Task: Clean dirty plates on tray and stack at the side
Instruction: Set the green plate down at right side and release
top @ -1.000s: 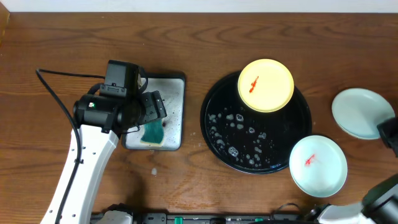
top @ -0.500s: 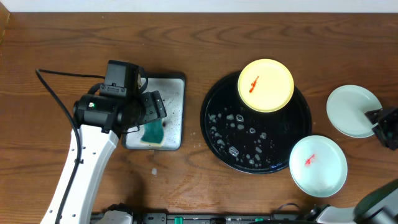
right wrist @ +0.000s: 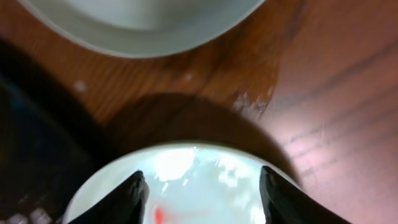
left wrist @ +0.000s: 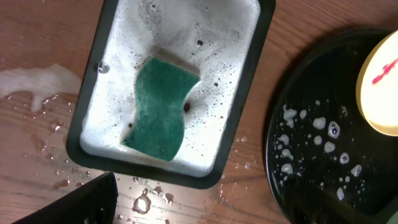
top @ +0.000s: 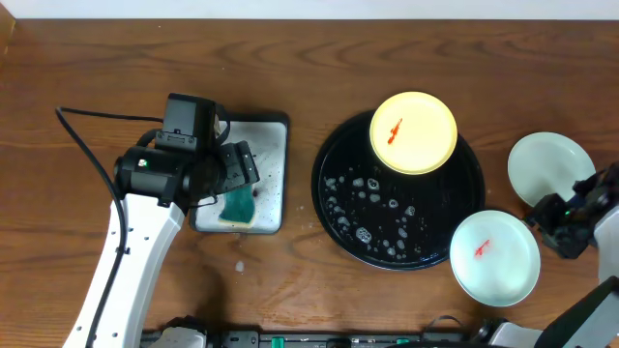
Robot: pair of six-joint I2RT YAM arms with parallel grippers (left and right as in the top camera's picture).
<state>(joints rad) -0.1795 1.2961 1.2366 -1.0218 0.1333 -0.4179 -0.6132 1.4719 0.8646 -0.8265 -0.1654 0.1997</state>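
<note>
A pale yellow plate (top: 414,132) with a red smear rests on the far rim of the round black tray (top: 334,198), which is speckled with foam. A mint plate with a red smear (top: 494,257) lies at the tray's near right edge. A clean mint plate (top: 551,172) lies on the table to the right. My right gripper (top: 566,217) hovers between the two mint plates, open, with the smeared plate (right wrist: 199,177) under its fingertips and nothing held. My left gripper (top: 232,179) is open above the green sponge (left wrist: 158,109).
The sponge lies in a rectangular dark-rimmed soapy tray (left wrist: 245,93) left of the black tray (left wrist: 311,155). Water and foam are spilled on the wooden table (left wrist: 37,87) beside it. In the right wrist view the clean plate (right wrist: 143,18) shows at the top.
The right gripper has let go of the clean mint plate, opened, and moved left and nearer, over the smeared mint plate. The left arm has not moved.
</note>
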